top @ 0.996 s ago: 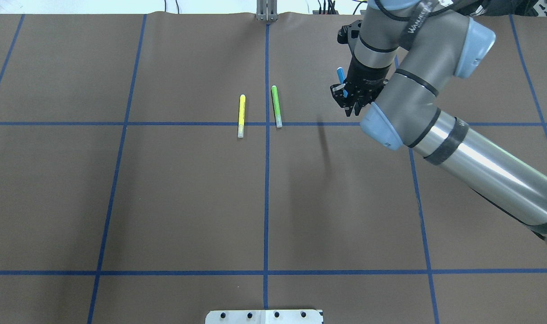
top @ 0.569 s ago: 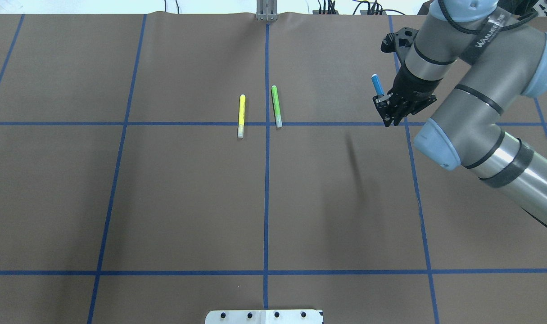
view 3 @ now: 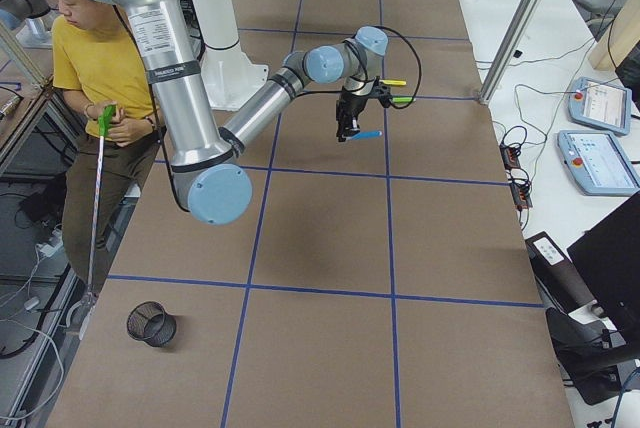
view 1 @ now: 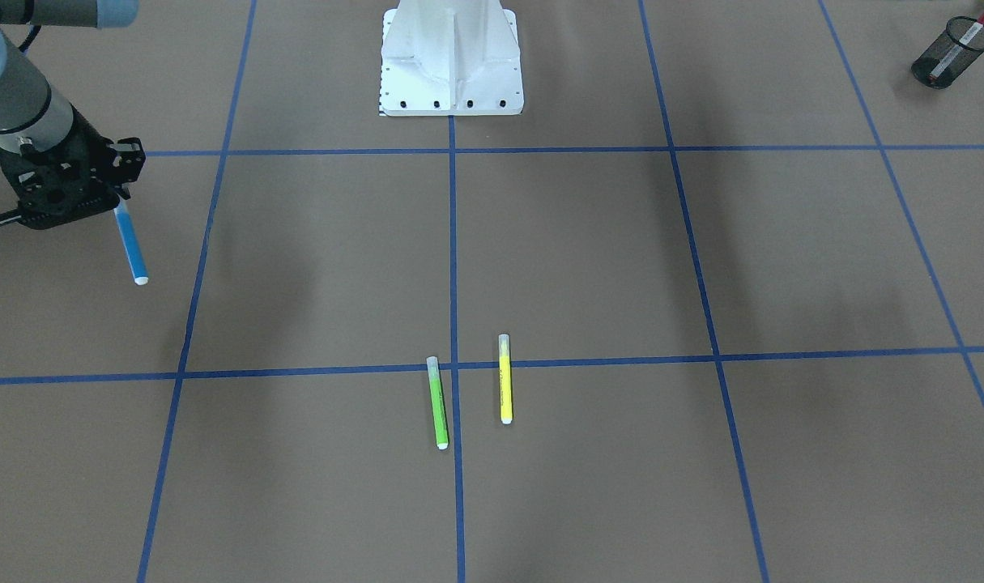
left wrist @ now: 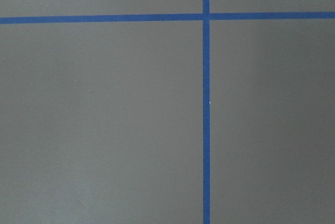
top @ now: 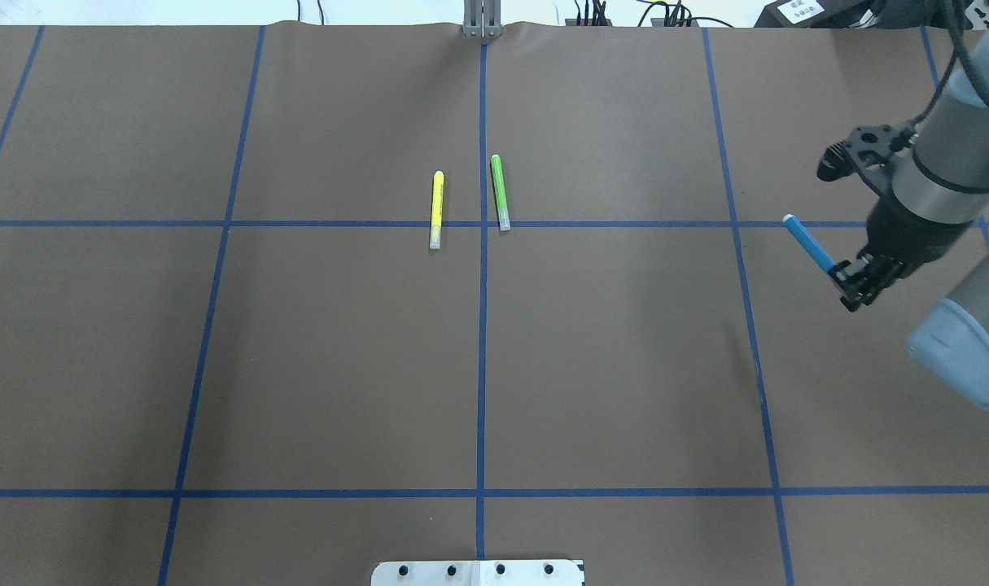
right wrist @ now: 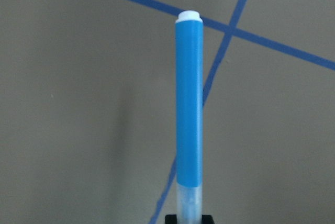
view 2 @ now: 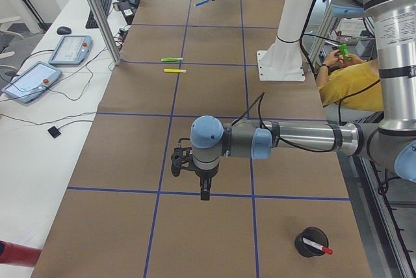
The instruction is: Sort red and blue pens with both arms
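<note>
My right gripper is shut on the clear-cap end of the blue pen, held above the table at the right. The pen sticks out from the fingers with its white end away from them, as the right wrist view shows the blue pen. In the front view the same blue pen hangs below my right gripper. The red pen stands in a black mesh cup at my left end. My left gripper hovers over bare table in the left side view only; I cannot tell whether it is open or closed.
A yellow marker and a green marker lie side by side near the table's centre line. A second black mesh cup stands at my right end. A person in a yellow shirt stands behind the robot's base.
My right arm has swung right and back toward the robot's side of the table, carrying the blue pen across the blue tape line. The pen now tilts more. The markers have not moved.
</note>
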`<state>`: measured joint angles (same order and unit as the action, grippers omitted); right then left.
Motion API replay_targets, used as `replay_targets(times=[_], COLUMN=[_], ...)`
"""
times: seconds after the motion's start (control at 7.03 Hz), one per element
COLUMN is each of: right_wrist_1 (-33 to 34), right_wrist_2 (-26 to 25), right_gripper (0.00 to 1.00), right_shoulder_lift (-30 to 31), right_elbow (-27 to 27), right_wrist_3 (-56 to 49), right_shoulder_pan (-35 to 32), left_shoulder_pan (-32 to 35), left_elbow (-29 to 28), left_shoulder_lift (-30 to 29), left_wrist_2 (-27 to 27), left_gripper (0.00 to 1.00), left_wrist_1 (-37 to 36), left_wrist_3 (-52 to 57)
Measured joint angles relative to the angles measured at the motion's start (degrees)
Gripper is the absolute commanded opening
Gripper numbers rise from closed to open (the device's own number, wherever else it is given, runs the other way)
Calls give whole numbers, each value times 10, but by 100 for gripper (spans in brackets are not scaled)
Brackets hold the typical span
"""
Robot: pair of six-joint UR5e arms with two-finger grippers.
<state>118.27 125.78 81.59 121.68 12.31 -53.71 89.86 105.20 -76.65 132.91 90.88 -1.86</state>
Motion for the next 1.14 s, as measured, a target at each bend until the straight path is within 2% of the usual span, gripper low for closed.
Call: replay_targets(times=[0.57,0.85,1.14], right_wrist_1=[8,9,15], right_wrist_2=[-51,-80,-114], right_gripper=[0,0,0], right_shoulder_lift=[271,392,475], right_elbow=[105,120,119], right_wrist_3=[-212,-286,-342], right_shoulder_pan=[-14,-16,-16], left_shoulder_pan=[0,0,0], left_elbow=[0,1,2], left_shoulder_lift=[0,0,0], left_wrist_2=[2,3,4], left_gripper=[100,100,100], left_wrist_1=[0,0,0], left_wrist_3=[0,0,0])
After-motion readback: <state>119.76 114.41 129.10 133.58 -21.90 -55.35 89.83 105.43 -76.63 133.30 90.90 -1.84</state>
